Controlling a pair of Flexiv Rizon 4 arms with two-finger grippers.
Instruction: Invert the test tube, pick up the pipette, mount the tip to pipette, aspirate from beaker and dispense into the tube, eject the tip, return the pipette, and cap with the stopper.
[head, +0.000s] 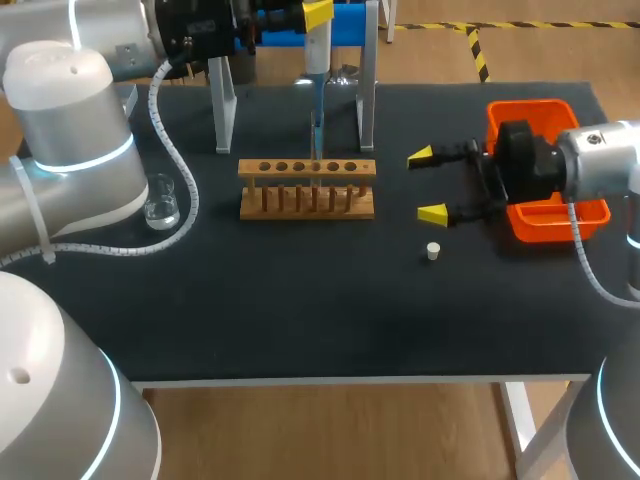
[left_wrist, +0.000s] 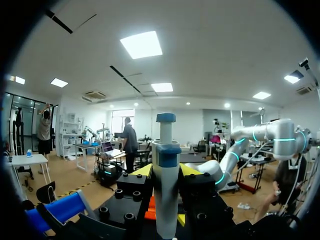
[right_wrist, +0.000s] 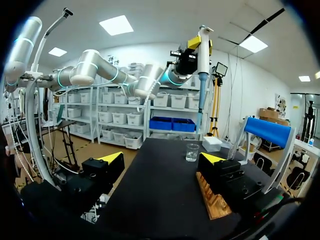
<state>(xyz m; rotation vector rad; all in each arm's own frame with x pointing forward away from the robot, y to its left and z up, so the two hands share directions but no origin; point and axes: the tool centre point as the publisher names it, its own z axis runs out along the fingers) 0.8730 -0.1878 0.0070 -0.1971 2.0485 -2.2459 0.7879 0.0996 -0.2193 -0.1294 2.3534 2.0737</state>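
Note:
My left gripper (head: 303, 14) is shut on the white and blue pipette (head: 316, 60), which it holds upright at the back of the table. The pipette's tip (head: 316, 135) hangs just over a hole of the wooden tube rack (head: 307, 188); I cannot make out the clear tube there. In the left wrist view the pipette (left_wrist: 166, 175) stands between that gripper's (left_wrist: 165, 172) yellow fingertips. My right gripper (head: 427, 185) is open and empty, right of the rack. The white stopper (head: 433, 251) lies on the table just in front of it. The beaker (head: 160, 200) stands at the left.
An orange bin (head: 548, 115) sits at the right, under my right wrist. The pipette stand (head: 367, 95), with white legs and a blue top, straddles the area behind the rack. In the right wrist view the beaker (right_wrist: 192, 152) and the rack (right_wrist: 212, 197) lie ahead of the open gripper (right_wrist: 162, 160).

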